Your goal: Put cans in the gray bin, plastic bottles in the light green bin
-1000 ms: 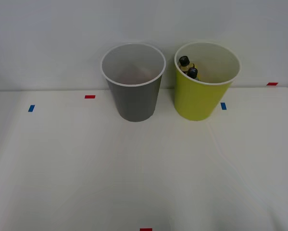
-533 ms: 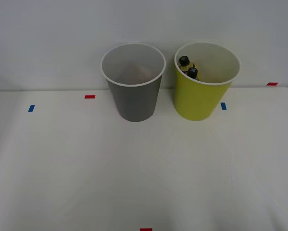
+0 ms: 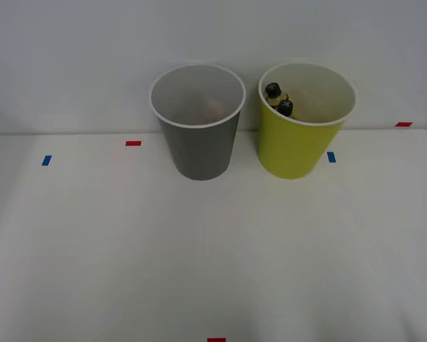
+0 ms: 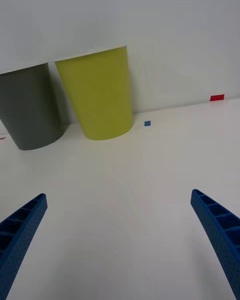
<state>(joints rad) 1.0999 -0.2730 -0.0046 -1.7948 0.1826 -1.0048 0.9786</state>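
The gray bin (image 3: pixel 199 153) stands upright at the back of the white table, and the light green bin (image 3: pixel 291 149) stands just to its right. Two plastic bottles lean inside the green bin against its left wall, their black caps (image 3: pixel 273 90) (image 3: pixel 285 108) showing. The cans are hidden; a faint reddish tint shows low inside the gray bin. In the right wrist view my right gripper (image 4: pixel 120 240) is open over bare table, nothing between its blue fingers (image 4: pixel 20 230), some way short of the green bin (image 4: pixel 102 97) and gray bin (image 4: pixel 32 110).
Small tape marks lie on the table: red (image 3: pixel 133 143) and blue (image 3: pixel 46 160) to the left, blue (image 3: pixel 331 157) and red (image 3: pixel 403 124) to the right, red (image 3: pixel 216 340) at the front edge. A pale wall rises right behind the bins.
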